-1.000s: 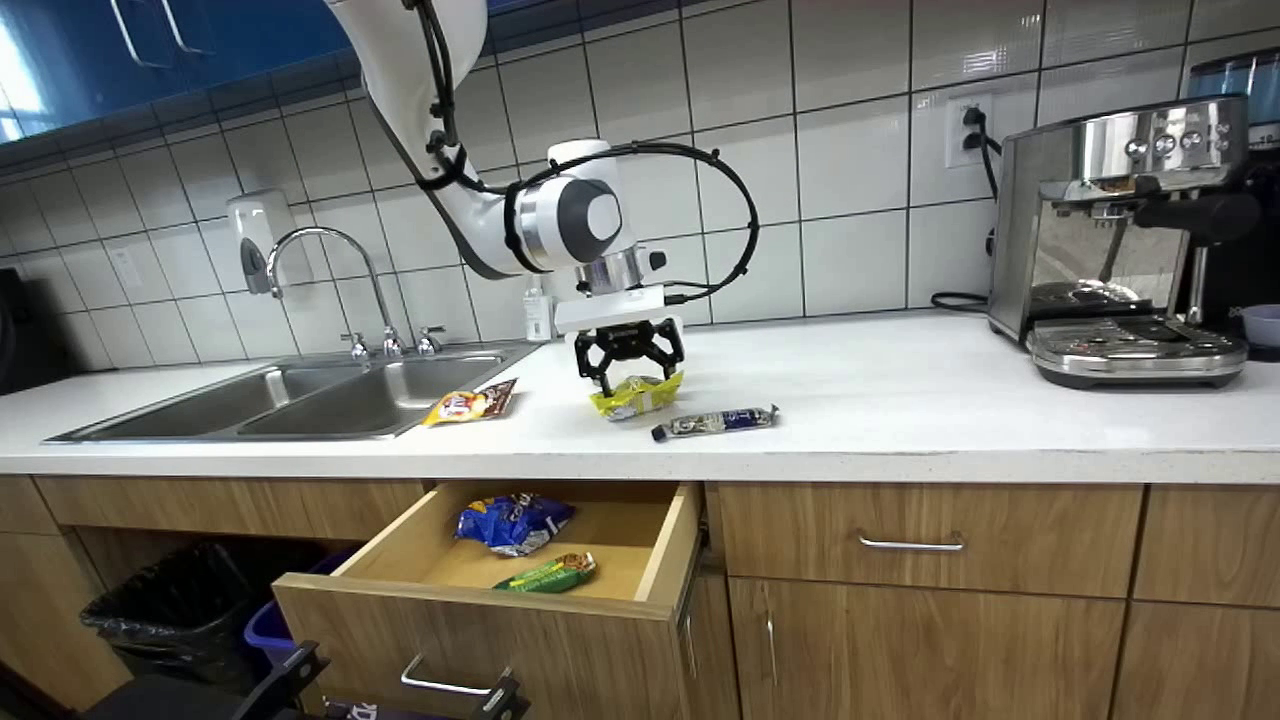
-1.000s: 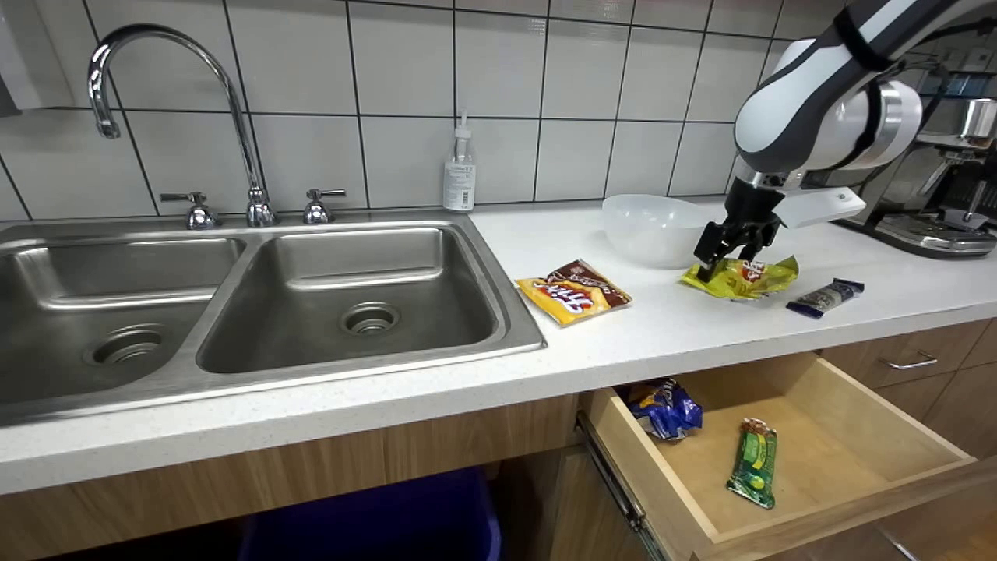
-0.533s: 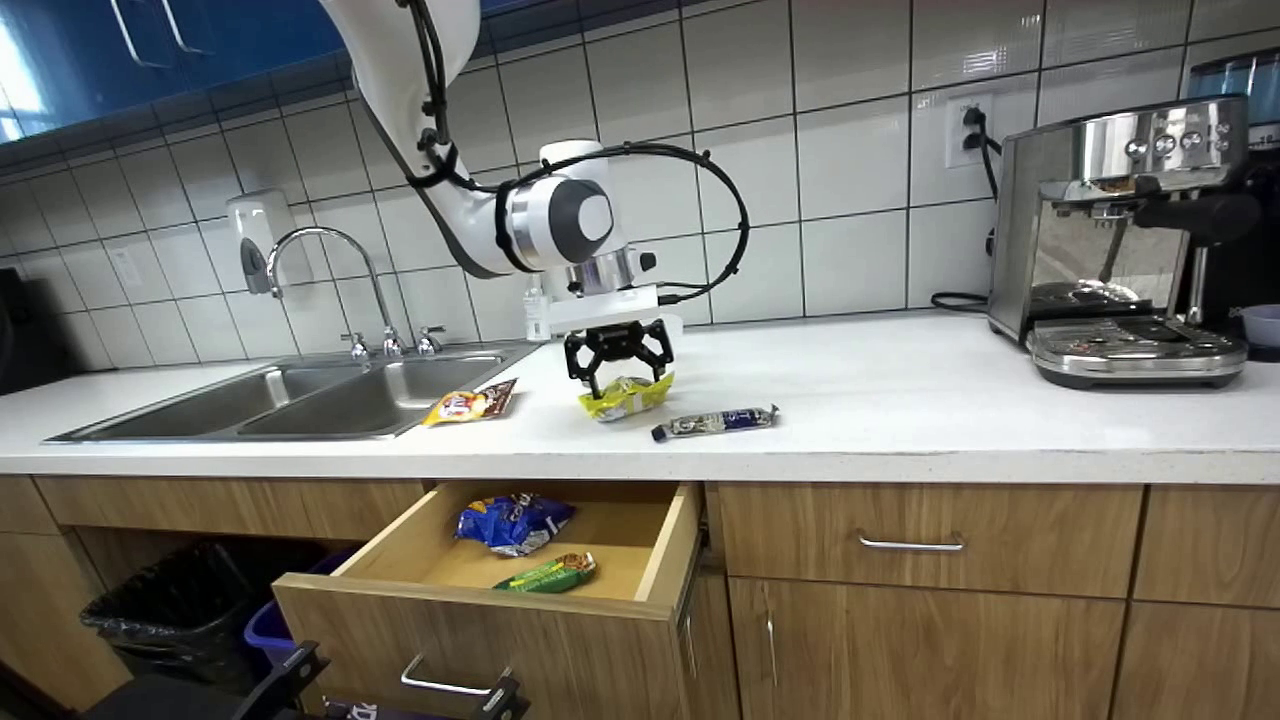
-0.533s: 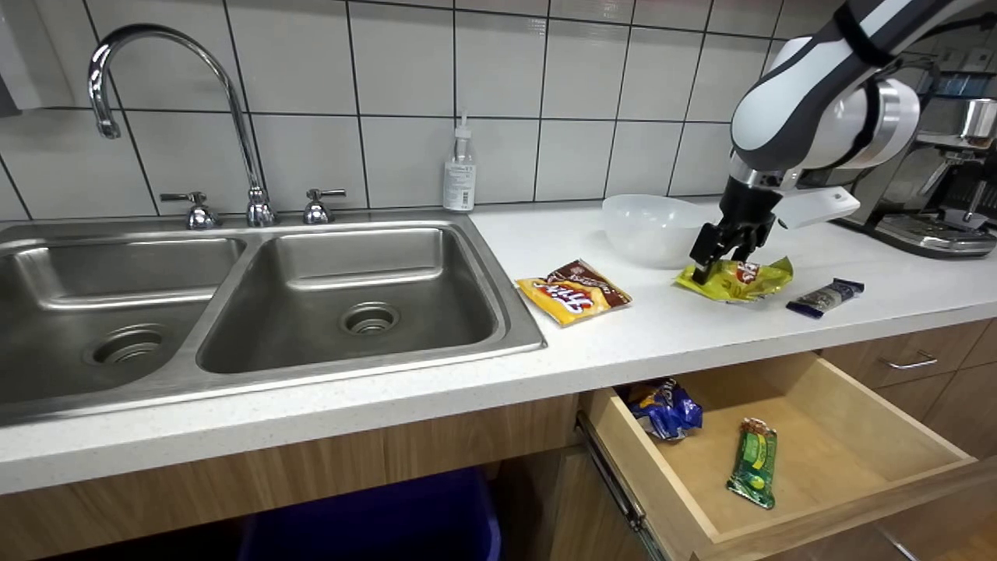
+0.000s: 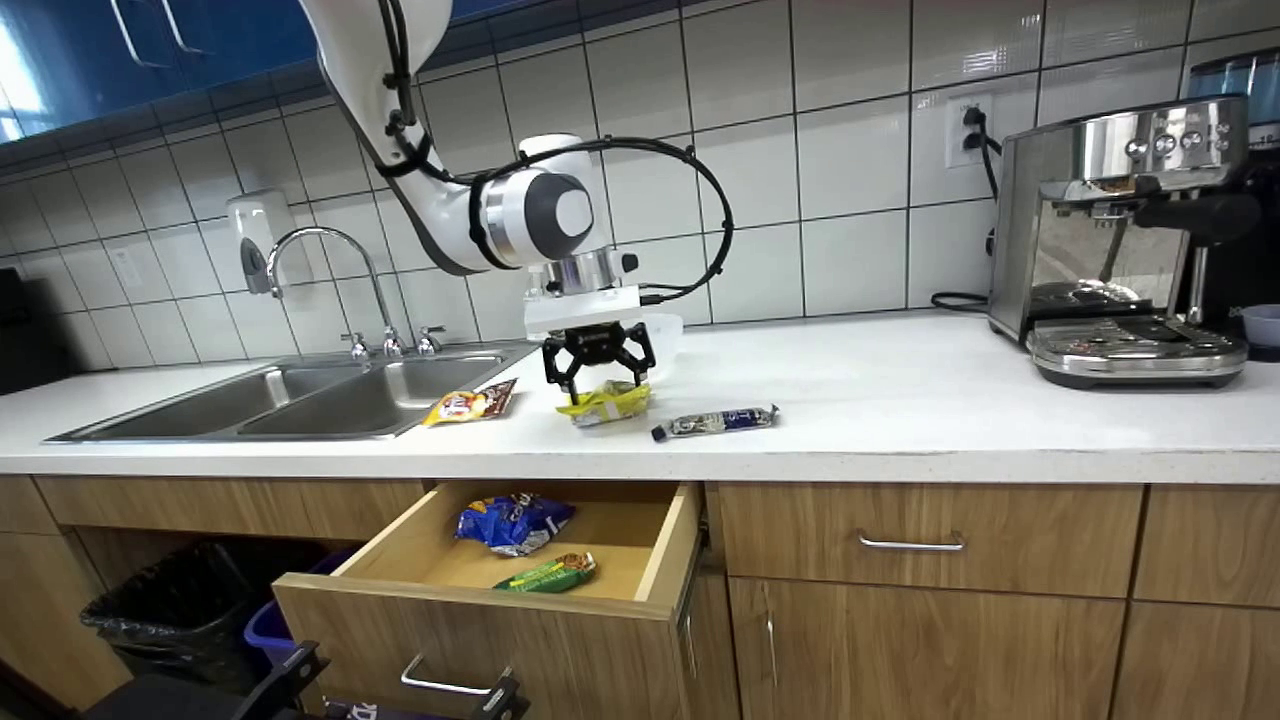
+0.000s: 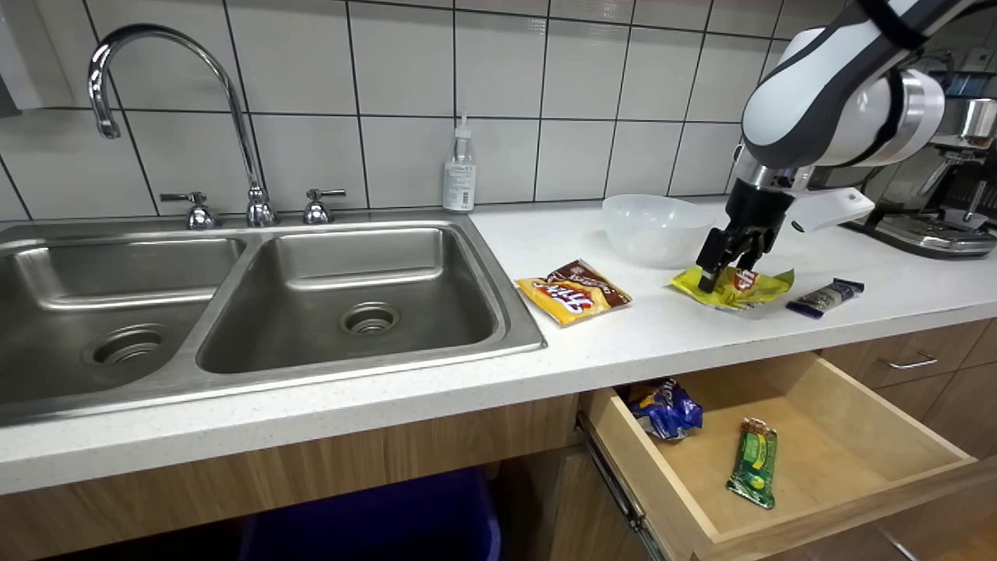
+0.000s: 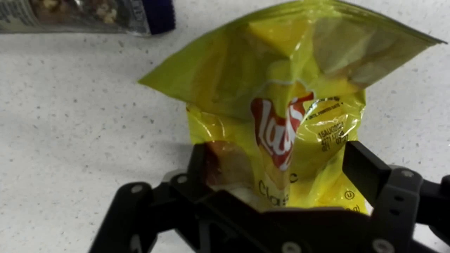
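the black gripper (image 7: 275, 151) has a finger on each side of the yellow chip bag (image 7: 281, 105), and the bag crumples up between them, but the gripper is wide open, so it isn't squeezed or held. the bag is on the white counter (image 5: 900, 390). so the grabbing is not done yet; lifting it well clear and letting go are not done. just beside it lies a snack bar (image 6: 826, 298) in a clear and dark blue wrapper. a see-through bowl (image 6: 650, 234) stands behind the bag. the orange and brown packet (image 6: 575, 294) lies near the sink (image 6: 510, 315). lower down, the drawer (image 6: 841, 436) is pulled open. two packs are in it, a blue bag (image 6: 666, 409) and a green bar (image 6: 754, 462), while three are up at the counter. farthest off is a shiny coffee machine (image 5: 1110, 230).
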Tool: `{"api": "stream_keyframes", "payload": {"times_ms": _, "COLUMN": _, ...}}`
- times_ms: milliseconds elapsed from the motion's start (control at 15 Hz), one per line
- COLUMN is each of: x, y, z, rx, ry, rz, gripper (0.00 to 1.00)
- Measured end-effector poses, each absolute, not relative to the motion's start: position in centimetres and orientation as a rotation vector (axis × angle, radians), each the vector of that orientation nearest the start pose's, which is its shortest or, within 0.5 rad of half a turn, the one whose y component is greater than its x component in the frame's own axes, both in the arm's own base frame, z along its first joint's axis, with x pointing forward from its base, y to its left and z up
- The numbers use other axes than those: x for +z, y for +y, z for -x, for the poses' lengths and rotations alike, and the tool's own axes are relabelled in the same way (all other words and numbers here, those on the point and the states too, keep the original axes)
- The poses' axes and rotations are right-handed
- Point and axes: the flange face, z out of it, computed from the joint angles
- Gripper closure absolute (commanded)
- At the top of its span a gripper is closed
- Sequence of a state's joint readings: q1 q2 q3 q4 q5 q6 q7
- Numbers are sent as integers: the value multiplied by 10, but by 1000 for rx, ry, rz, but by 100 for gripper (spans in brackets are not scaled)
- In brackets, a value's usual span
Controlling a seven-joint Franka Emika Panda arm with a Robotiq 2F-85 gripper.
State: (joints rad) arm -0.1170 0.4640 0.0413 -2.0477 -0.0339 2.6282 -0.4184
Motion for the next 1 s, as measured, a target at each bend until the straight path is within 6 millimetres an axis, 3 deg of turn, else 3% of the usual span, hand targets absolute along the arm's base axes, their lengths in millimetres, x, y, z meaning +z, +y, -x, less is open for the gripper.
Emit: {"api": "stream_keyframes", "payload": {"times_ms": 1000, "x": 216, "y": -26, "z": -533, "rx": -37, "ry": -618, "rz": 3090, "gripper": 0}}
